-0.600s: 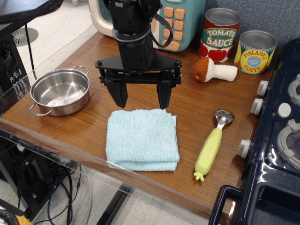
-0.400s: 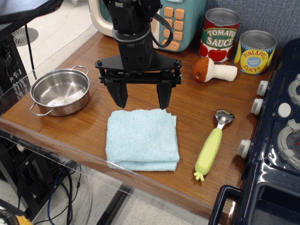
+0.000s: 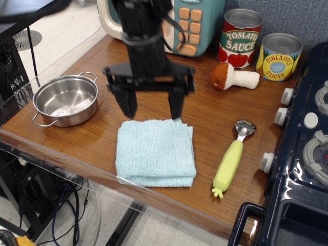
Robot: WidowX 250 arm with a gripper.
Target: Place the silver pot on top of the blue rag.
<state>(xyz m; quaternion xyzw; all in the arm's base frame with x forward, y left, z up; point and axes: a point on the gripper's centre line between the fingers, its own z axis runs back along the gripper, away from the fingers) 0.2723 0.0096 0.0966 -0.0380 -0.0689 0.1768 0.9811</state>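
Observation:
The silver pot (image 3: pixel 66 100) sits empty and upright near the table's left front corner, its two wire handles showing. The blue rag (image 3: pixel 155 152) lies folded in a thick square at the front middle of the table. My black gripper (image 3: pixel 152 109) hangs open just above the rag's far edge, fingers pointing down and spread wide, with nothing between them. It stands to the right of the pot, apart from it, and looks slightly blurred.
A tomato sauce can (image 3: pixel 240 37) and a pineapple slices can (image 3: pixel 279 56) stand at the back right, a toy mushroom (image 3: pixel 233 77) before them. A yellow-handled spoon (image 3: pixel 231 159) lies right of the rag. A toy stove (image 3: pixel 302 154) fills the right side, a teal toy appliance (image 3: pixel 192 25) the back.
The gripper has shifted slightly left and is blurred by motion. The pot and the rag have not moved.

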